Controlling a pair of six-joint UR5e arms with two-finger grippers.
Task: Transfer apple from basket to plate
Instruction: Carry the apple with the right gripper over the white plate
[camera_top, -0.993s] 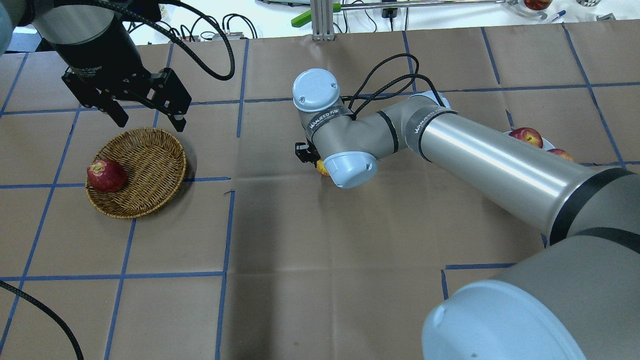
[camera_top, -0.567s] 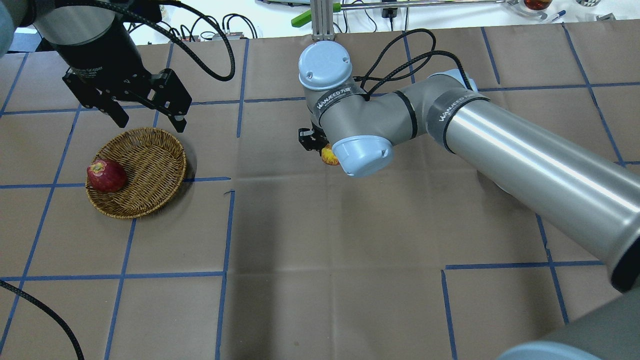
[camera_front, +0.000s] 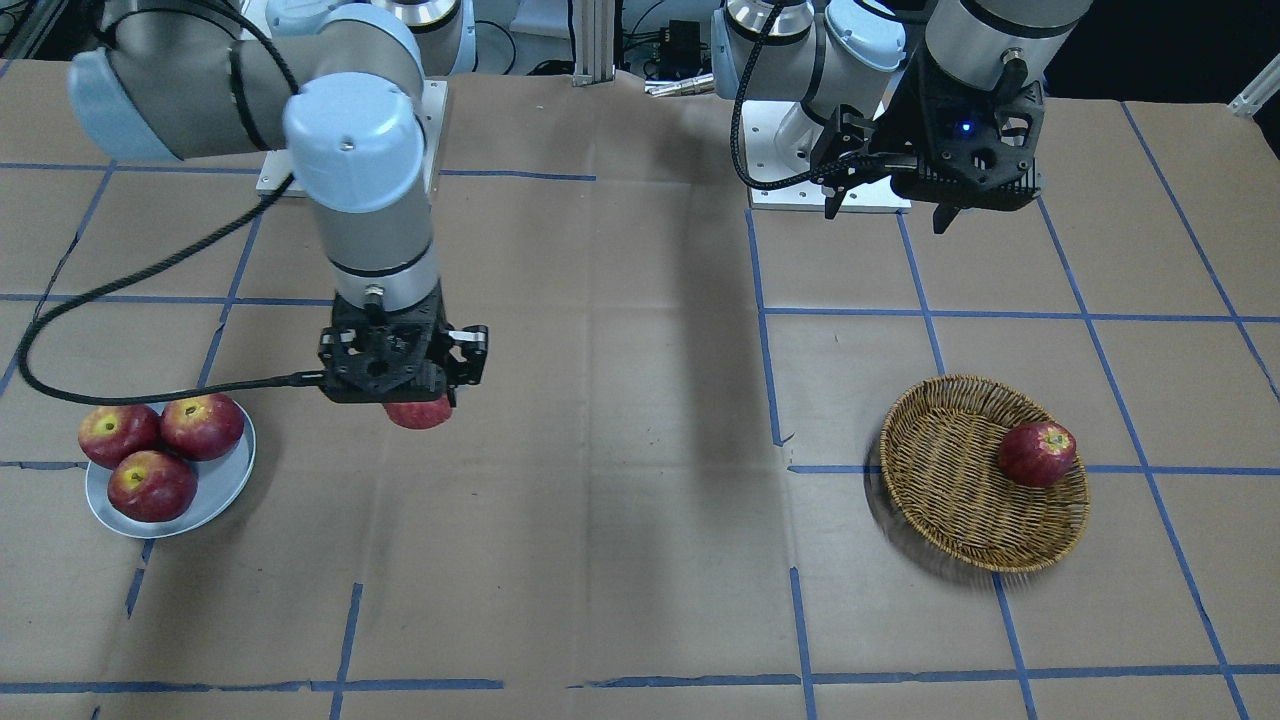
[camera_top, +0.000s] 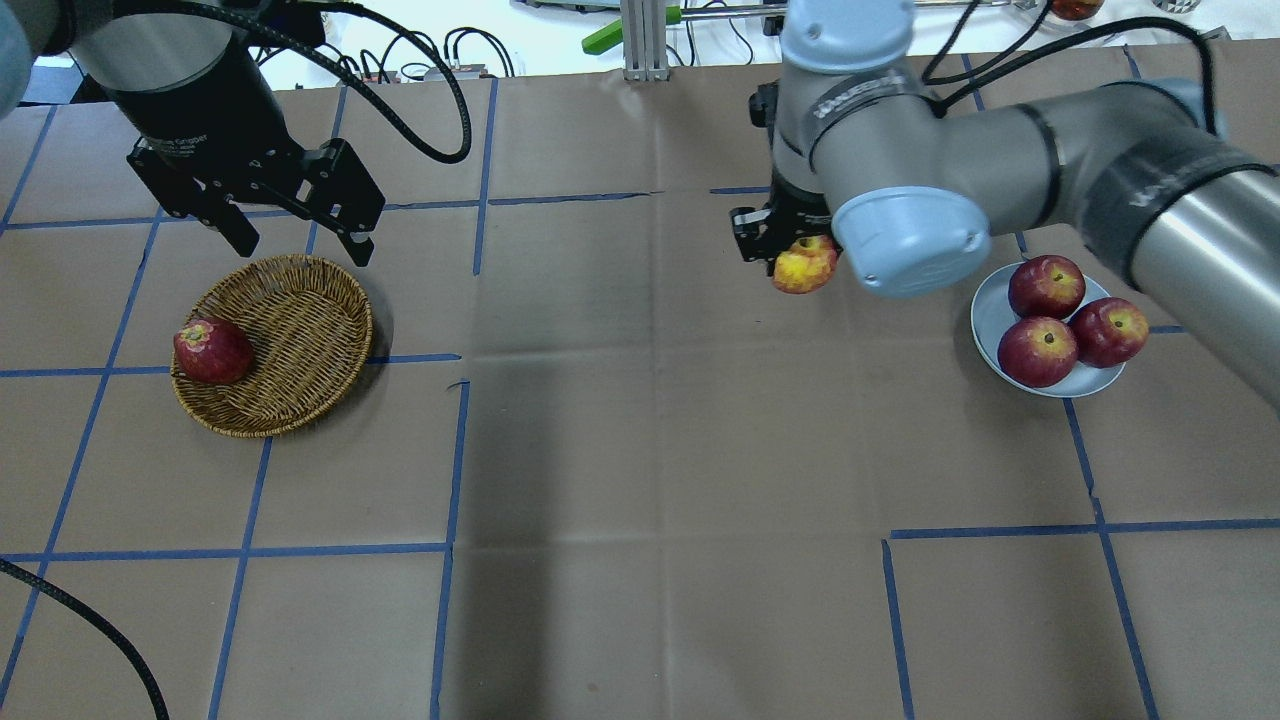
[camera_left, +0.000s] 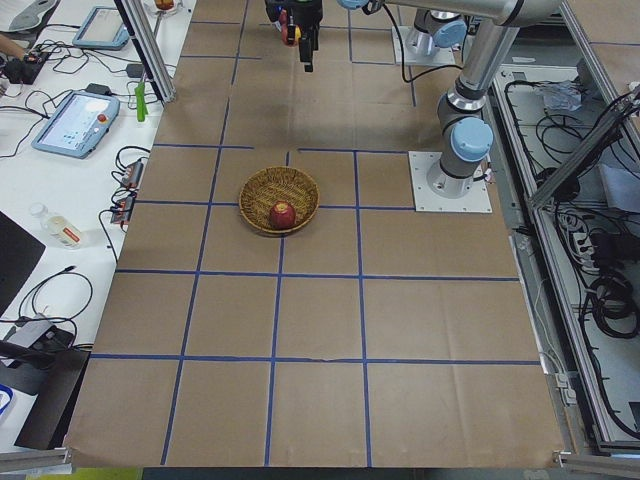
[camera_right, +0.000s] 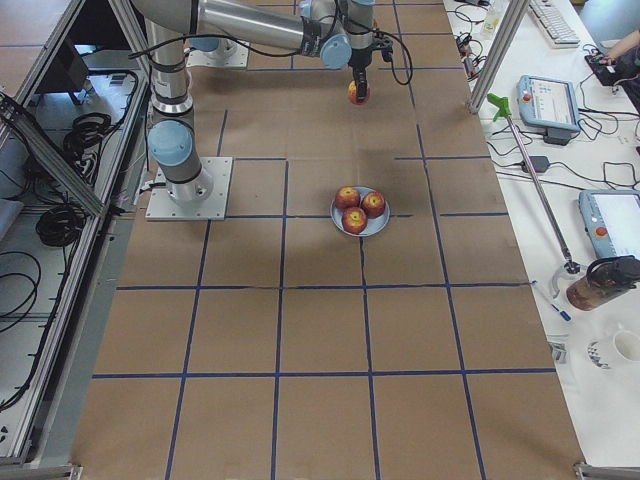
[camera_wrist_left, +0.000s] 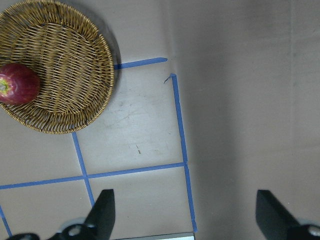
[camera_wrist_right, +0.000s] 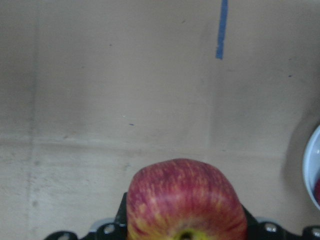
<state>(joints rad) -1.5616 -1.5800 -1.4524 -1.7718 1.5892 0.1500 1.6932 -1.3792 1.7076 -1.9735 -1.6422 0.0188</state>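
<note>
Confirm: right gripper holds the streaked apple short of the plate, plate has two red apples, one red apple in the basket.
Wrong on the count: the plate has three red apples, not two, as the overhead exterior view shows. The right gripper does hold the streaked apple short of the plate, and one red apple sits in the basket.
</note>
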